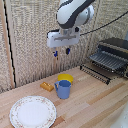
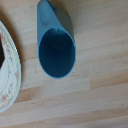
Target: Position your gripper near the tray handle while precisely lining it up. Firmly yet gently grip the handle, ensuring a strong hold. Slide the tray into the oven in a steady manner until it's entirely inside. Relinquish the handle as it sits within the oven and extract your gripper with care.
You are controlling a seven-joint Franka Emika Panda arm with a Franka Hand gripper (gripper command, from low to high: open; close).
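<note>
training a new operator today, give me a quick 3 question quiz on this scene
1. True or false: the gripper is holding the tray handle.
2. What shows straight below the gripper in the exterior view? A) the plate B) the blue mug C) the oven
3. Fill in: the tray sticks out of the oven toward the exterior view's ____.

Key: 1 false, it hangs in the air, fingers apart. 2 B. 3 left.

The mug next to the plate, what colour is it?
Blue. The mug shows best in the wrist view, seen from above.
</note>
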